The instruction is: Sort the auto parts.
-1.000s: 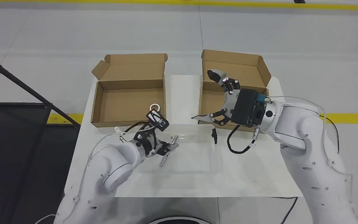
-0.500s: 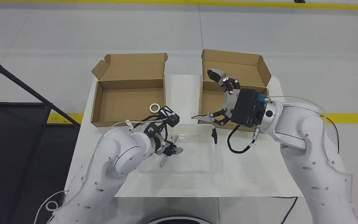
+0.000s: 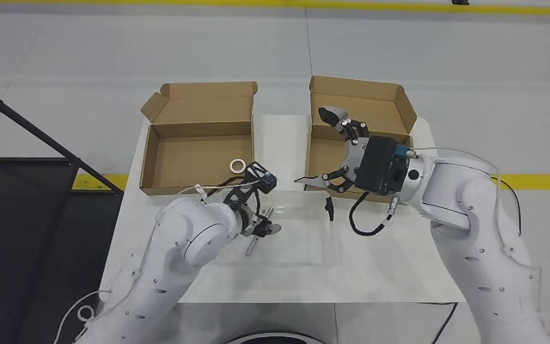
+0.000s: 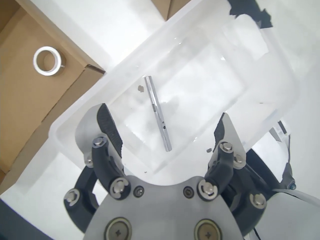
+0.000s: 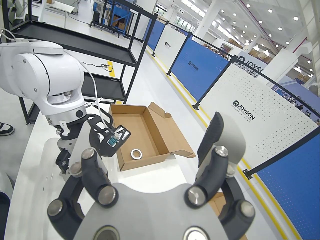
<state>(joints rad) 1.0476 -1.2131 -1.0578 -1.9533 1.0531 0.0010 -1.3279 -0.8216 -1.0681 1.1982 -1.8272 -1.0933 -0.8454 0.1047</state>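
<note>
A white tabletop carries two open cardboard boxes and a clear plastic bin.

The left cardboard box sits at the far left corner of the tabletop with its lid folded back. The right cardboard box sits at the far right corner, also with its lid back.

The clear plastic bin lies in the middle of the tabletop, towards the near edge. It is just beside the near walls of both boxes.

The right pincer hangs over the right cardboard box, turned on its side. Its jaws are spread wide, released and holding nothing.

The left pincer hangs over the left end of the bin. It too is released, with one ridged black pad on either side of the part below. The pads do not touch anything.

A slim metal rod lies flat on the floor of the bin at its left end, set at a slant to the bin's walls. In the left wrist view it sits between the open fingers.

A torn black patch clings to the rim at the bin's right end.

Smallest of all is a metal ring — it lies flat on the floor of the left cardboard box, close to the near right corner of that box.
</note>
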